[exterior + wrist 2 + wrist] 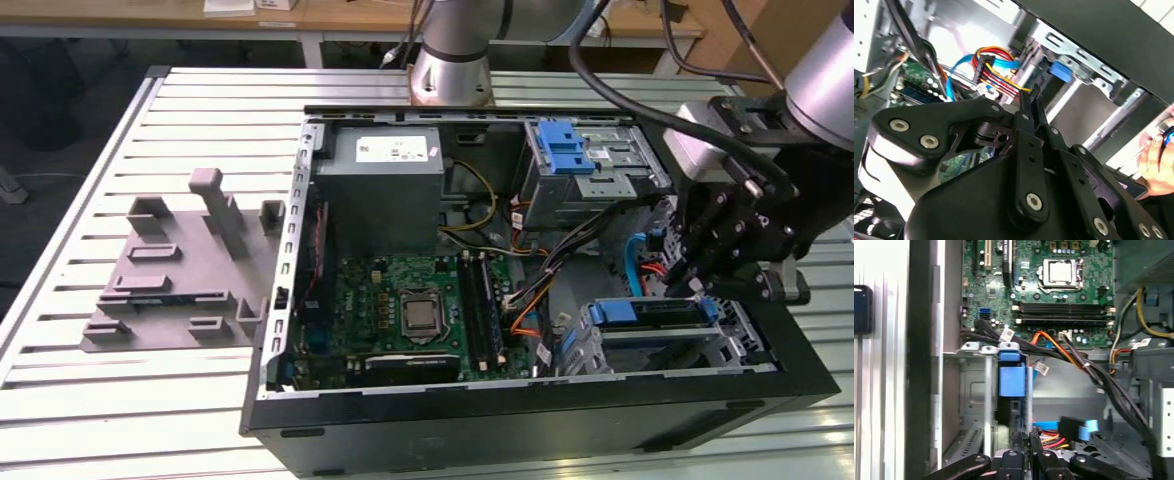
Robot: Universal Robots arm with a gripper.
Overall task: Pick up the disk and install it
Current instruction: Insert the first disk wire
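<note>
Jaws, one pair, mine: pinched together, nothing visible between them. Disk, one: seated edge-up in the nearer of two drive cages, just beside my jaws. Arm, one: reaching down into the open computer case on the bench.

A workshop-like lab: slatted metal bench, open computer case, wooden desks behind.
</note>
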